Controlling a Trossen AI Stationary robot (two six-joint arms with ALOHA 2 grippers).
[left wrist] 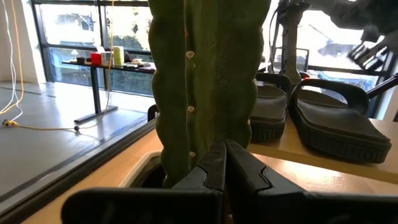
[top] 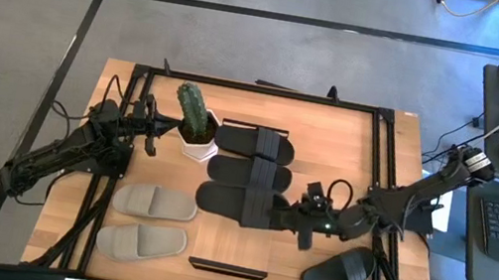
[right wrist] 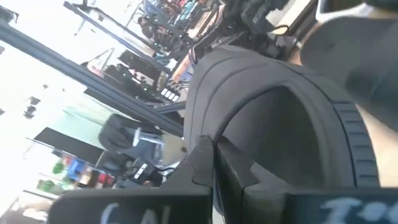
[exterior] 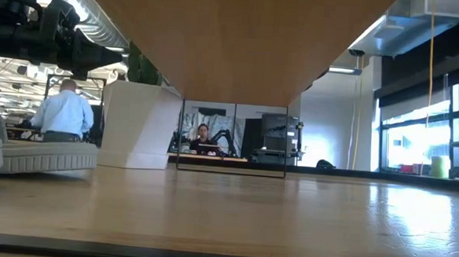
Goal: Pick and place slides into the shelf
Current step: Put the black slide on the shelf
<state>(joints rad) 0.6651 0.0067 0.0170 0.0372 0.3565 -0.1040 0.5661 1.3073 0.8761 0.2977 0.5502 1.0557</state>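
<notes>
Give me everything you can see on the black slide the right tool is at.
The black slide is matte black, rubbery-looking, with one broad ribbed strap over an open toe. It is held up just above the light wood shelf, lengthwise across the table, third in a row of three black slides. The right tool is shut on its strap end; the wrist view shows the closed fingers against the strap's edge. Its neighbour lies right beside it.

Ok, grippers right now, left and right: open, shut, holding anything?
Left gripper: shut, empty, close to the cactus.
Right gripper: shut on the strap of a black slide.
</notes>
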